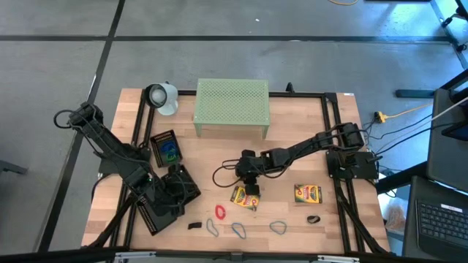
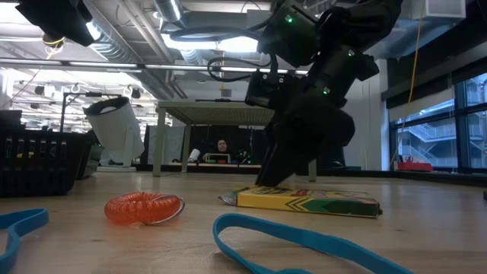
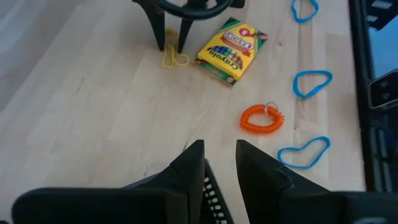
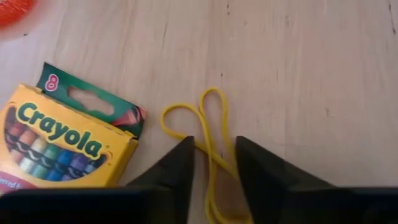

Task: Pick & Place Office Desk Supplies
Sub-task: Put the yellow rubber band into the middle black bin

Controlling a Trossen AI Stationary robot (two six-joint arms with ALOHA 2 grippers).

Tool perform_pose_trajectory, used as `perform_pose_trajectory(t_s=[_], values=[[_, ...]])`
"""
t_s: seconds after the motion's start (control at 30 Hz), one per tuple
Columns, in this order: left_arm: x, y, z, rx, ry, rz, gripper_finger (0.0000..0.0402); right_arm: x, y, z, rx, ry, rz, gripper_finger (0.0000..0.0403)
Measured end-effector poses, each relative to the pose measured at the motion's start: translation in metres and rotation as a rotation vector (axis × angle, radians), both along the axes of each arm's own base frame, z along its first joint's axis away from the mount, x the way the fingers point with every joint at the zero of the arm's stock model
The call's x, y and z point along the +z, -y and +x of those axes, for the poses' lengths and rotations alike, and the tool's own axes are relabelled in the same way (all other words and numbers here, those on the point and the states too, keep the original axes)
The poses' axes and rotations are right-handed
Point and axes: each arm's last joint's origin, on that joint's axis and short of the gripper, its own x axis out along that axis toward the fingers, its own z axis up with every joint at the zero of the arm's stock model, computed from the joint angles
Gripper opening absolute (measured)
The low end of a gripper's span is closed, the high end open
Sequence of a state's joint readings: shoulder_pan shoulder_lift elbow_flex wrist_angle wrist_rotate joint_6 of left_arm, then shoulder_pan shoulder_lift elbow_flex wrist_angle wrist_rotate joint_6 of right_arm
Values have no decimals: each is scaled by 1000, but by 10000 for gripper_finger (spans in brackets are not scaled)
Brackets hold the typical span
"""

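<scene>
A yellow rubber band (image 4: 208, 124) lies flat on the wooden table beside a yellow crayon box (image 4: 56, 143). My right gripper (image 4: 214, 180) points steeply down over the band, open, one finger on each side of it (image 3: 171, 37). A second crayon box (image 1: 308, 193) lies farther right. An orange coil (image 3: 261, 118), blue bands (image 1: 239, 230) and black clips (image 1: 194, 225) lie near the front edge. At the front left, my left gripper (image 3: 221, 155) is part open above a black mesh tray (image 1: 164, 208). My left gripper has nothing between its two fingers, and points slanting down. The gripper itself hides most of the tray in its wrist view.
Another black tray (image 1: 167, 148) holding blue and green items sits left of centre. A pale-green perforated stand (image 1: 231, 108) is at the back, with a white cup-like object (image 1: 161, 97) to its left. Black rails frame the table.
</scene>
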State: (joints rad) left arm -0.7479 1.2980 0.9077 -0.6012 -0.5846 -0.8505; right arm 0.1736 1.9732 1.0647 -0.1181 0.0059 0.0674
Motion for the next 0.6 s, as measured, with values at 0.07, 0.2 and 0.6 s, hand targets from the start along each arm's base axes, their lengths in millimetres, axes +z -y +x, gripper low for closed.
perform_pose_trajectory(t_s=[0.07, 0.2, 0.6], values=[[0, 0, 0, 0, 5, -5, 86, 0, 0, 0, -1, -1, 4, 90], [0, 0, 0, 1, 6, -6, 86, 0, 0, 0, -52, -5, 26, 23], [1, -1, 1, 34, 41, 32, 86, 54, -6, 5, -139, 171, 49, 4]])
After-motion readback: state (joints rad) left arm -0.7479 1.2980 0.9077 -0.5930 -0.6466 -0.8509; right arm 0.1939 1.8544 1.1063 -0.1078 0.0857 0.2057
